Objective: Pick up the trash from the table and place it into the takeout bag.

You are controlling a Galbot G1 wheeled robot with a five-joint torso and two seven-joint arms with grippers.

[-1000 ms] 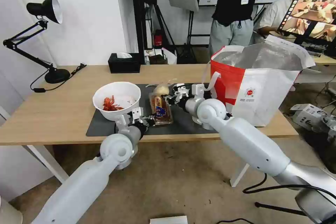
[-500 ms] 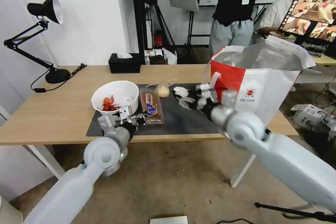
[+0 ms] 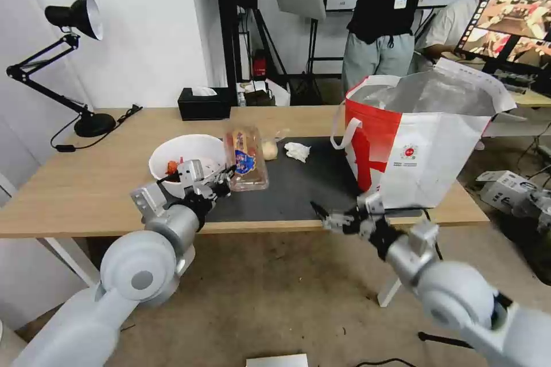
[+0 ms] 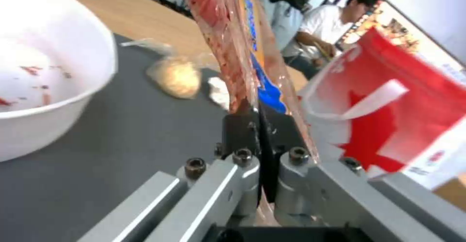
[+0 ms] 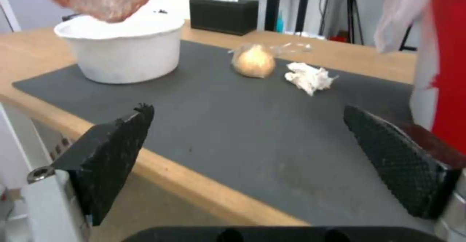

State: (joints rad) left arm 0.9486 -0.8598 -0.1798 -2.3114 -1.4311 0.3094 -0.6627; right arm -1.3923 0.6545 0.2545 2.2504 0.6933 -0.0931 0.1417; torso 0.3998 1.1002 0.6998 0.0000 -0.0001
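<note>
While the left hand (image 3: 225, 175) is clamping the upright plastic tray (image 3: 245, 152), the takeout bag (image 3: 419, 143) is standing to its right; the right hand (image 3: 333, 219) is hanging apart-fingered at the bench (image 3: 80, 183) edge.

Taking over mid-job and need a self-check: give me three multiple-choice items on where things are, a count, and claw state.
1. Where is the clear tray?
A. lifted in the left claw
B. flat on the mat
C. inside the takeout bag

2. How many loose trash pieces lie on the mat beside the white bowl?
A. none
B. two
C. four

3. The right claw is:
A. shut on tissue
B. open
C. shut on the bowl

1 A: tray pinched upright above the mat.
2 B: the bagged lump and the tissue.
3 B: pads wide apart, holding nothing.
</note>
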